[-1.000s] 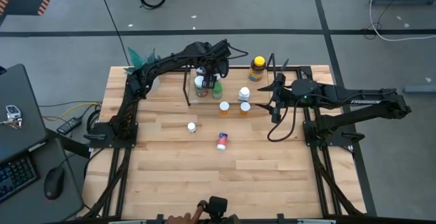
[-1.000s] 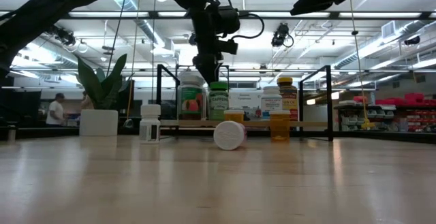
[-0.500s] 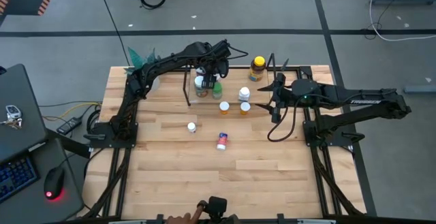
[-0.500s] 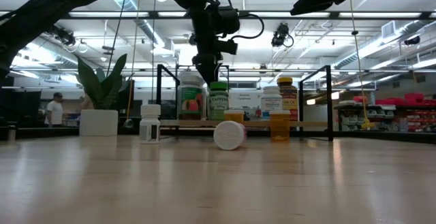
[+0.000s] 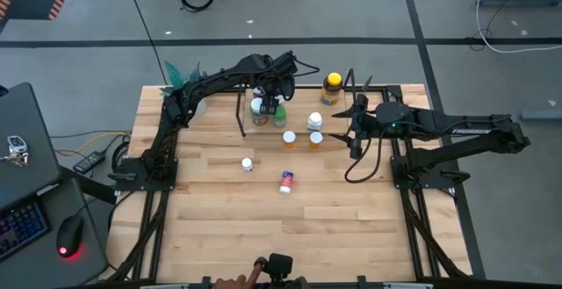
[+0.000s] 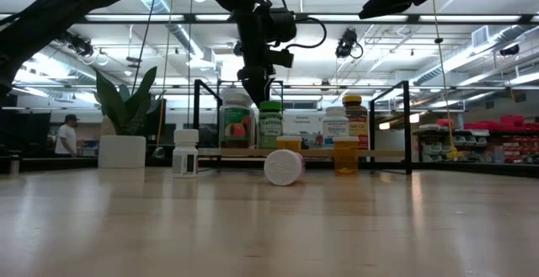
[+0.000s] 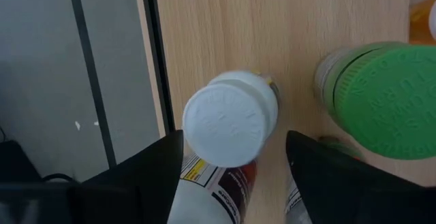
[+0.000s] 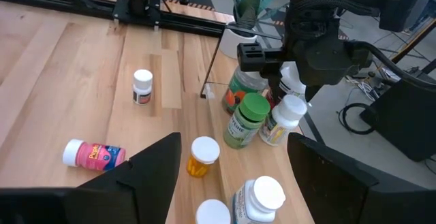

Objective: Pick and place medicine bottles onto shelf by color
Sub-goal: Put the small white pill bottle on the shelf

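Note:
The shelf [image 6: 303,153] stands at the far middle of the table, carrying a big white-capped bottle [image 6: 236,121], a green bottle [image 7: 381,101] and a smaller white-capped bottle [image 7: 225,118]. My left gripper [image 5: 268,97] hangs over that smaller bottle, open, with a finger [image 7: 153,180] on either side of its cap. An amber bottle with a yellow cap [image 5: 331,85], a white one [image 5: 314,120] and two orange ones [image 5: 289,137] stand nearby. A small white bottle [image 5: 248,163] stands nearer. A red-blue one [image 5: 286,182] lies on its side. My right gripper [image 8: 234,142] waits open at the far right. My left gripper comes slanting down from above around the smaller white-capped bottle's cap. One finger [image 7: 320,176] shows a gap to the bottle. The other lies along the bottle's outline, and I cannot tell whether it touches. The bottle stands on the shelf's base.
A white pot with a green plant [image 6: 122,151] stands at the far left corner. Black rails [image 5: 395,170] edge the table's sides. The near half of the wooden table [image 5: 290,236] holds no bottles. A person [image 6: 66,135] shows far off in the room.

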Robot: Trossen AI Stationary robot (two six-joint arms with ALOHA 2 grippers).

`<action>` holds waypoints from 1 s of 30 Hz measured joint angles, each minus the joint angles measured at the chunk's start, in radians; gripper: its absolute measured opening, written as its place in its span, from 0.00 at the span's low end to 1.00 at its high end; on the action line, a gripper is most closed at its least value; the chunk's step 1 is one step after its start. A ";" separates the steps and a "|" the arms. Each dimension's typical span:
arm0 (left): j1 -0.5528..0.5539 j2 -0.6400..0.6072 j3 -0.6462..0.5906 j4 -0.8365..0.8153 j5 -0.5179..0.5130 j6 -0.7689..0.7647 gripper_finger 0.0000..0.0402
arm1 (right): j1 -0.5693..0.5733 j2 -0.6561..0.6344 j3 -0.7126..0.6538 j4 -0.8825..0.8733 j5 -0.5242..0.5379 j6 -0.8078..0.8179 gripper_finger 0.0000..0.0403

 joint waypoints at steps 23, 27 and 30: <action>-0.059 -0.015 0.068 -0.023 -0.078 0.010 0.56 | 0.000 0.000 0.000 -0.002 0.000 0.000 0.68; -0.079 -0.015 0.138 -0.023 -0.098 -0.016 0.52 | 0.000 0.000 0.000 -0.018 0.000 0.000 0.68; -0.095 -0.016 0.204 -0.031 -0.099 -0.054 0.48 | 0.000 0.000 0.000 -0.033 0.000 0.005 0.68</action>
